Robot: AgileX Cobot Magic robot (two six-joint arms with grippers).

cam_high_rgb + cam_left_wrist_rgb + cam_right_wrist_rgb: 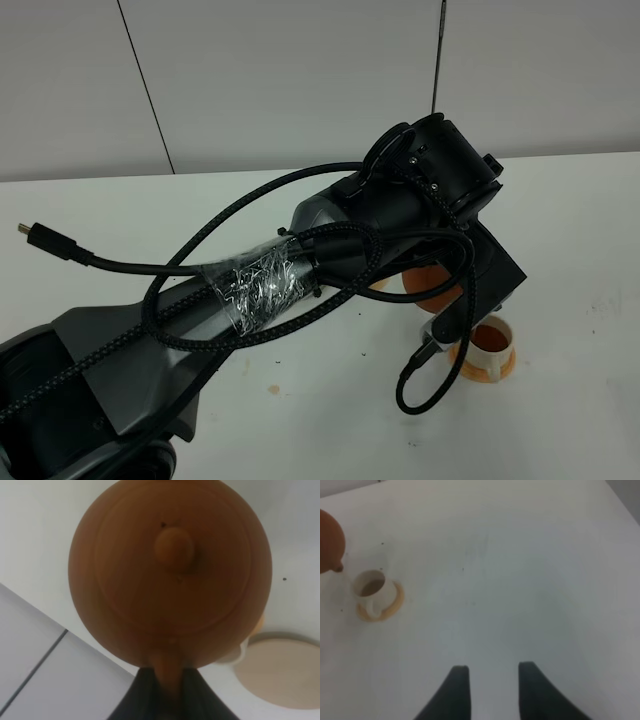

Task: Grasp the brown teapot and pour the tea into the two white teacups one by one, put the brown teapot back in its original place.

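White bench (300, 400) under a pale panelled wall (250, 80): the left fingers (132, 702), dark and clamped on the loop handle of a round reddish-brown clay teapot (170, 575), hold the pot off the bench, so its body and knobbed lid fill the space directly ahead of them. From the high camera the pot is almost wholly hidden beneath the black left arm (450, 170) and its braided cables (403, 390). The arm reaches across the middle, apparently because the cups stand on that side.

Well ahead of the right fingers (459, 690), a small white cylindrical teacup (372, 587) sits on a round orange coaster (397, 597). Dark tea shows inside it, and the teapot's spout hangs just beside its rim, apart from it. No stream is visible, so whether pouring is under way cannot be told.

A second white cup (241, 652) peeps out just beyond the pot in the left fingers; its contents are hidden. Next to it lies a round, flat pale beige saucer (285, 672), bare. It is judged to be the teapot's resting place, so the return step is not yet done. The right fingers stand apart and empty, low over bare bench, evidently parked clear of the pour.
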